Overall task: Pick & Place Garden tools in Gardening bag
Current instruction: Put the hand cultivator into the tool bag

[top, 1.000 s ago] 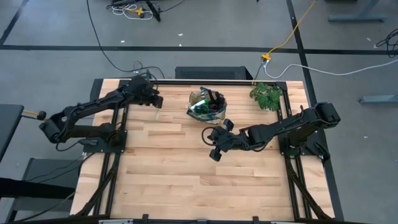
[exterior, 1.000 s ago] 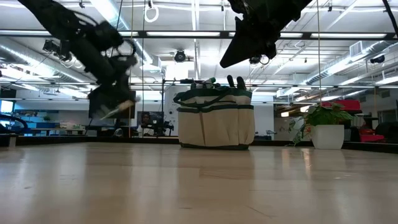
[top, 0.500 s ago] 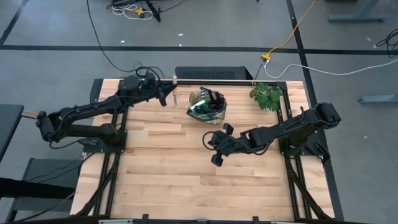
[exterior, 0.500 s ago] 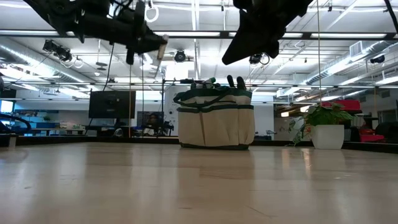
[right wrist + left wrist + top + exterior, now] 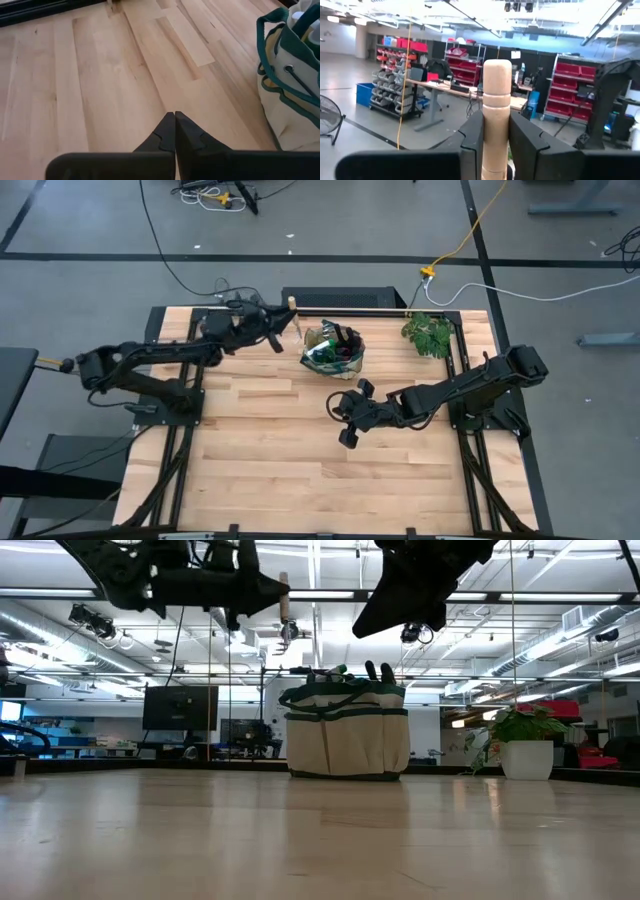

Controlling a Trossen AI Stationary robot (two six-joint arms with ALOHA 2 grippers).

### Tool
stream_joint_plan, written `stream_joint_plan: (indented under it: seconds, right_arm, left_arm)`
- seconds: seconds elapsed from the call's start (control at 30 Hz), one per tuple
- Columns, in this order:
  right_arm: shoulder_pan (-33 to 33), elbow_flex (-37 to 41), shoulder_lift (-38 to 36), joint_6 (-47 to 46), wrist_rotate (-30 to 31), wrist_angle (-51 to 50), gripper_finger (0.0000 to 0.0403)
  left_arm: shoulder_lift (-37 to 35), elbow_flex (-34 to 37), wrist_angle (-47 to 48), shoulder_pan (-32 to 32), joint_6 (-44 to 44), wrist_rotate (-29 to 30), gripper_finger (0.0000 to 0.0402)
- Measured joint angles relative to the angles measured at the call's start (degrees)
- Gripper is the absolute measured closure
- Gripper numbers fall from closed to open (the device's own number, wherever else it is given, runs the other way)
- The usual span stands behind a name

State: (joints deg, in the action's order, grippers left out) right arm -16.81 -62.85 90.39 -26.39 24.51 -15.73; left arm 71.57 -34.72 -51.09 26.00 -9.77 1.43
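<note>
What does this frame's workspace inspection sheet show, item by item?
Surface: pale wooden butcher-block table, bare in front.
Job's things: beige canvas bag with dark green trim, tools inside; wooden-handled tool in the left hand.
Clutter: leafy green plant in white pot, far right corner.
Hands: left hand raised beside the bag; right hand shut, empty, in front of the bag.
Cables: black and yellow leads on the floor behind.
Surroundings: workshop shelving.

Left gripper [image 5: 283, 321] | carried rake [image 5: 291, 306] from 9 o'clock of bag [image 5: 333, 348] toward its 10 o'clock | now higher, nearer bag
</note>
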Motion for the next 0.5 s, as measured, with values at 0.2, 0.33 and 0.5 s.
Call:
stream_joint_plan:
  seconds: [0.2,0.33,0.5]
  right_arm:
    - [-0.89,0.00,0.00,-0.20,0.01,0.12,0.0403]
    - [-1.43,0.00,0.00,-0.14,0.11,0.26,0.0403]
    - [-1.88,0.00,0.00,-0.14,0.47,0.31,0.0403]
  left_arm:
    - [7.94,-3.46,-3.39,0.04,1.28,-0.04,0.0330]
    - [12.85,-7.92,-3.57,-0.27,2.98,-1.11,0.0330]
    - [18.23,-13.10,-3.50,-1.16,4.31,-2.07,0.0330]
